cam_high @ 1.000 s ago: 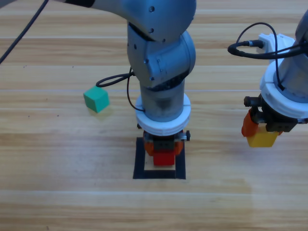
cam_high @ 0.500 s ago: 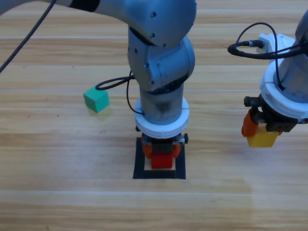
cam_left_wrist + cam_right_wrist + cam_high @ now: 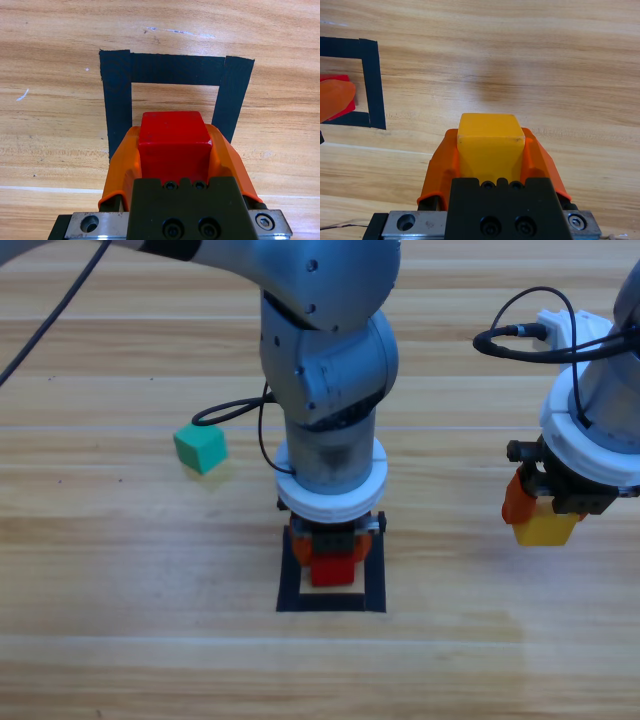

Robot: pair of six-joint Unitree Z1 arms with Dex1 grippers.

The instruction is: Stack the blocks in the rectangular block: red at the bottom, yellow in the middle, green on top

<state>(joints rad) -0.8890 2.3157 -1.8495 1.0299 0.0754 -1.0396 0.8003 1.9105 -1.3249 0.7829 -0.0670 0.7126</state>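
Red cube at the tape outline, not yet released — no layer stacked.

Left gripper (image 3: 330, 558): jaws clamped on the red cube (image 3: 174, 145), directly over the rectangular block (image 3: 118, 95); from the wrist view the cube sits at the outline's near side, bare wood ahead of it; whether it touches the table cannot be told. Right gripper (image 3: 540, 512): jaws closed on the yellow cube (image 3: 490, 145), waiting well to the right of the left gripper, outside the outline. Green cube (image 3: 200, 448): loose on the table, well left of the left gripper. Remaining, by judgement — release red, place yellow on it, then fetch and top with green.
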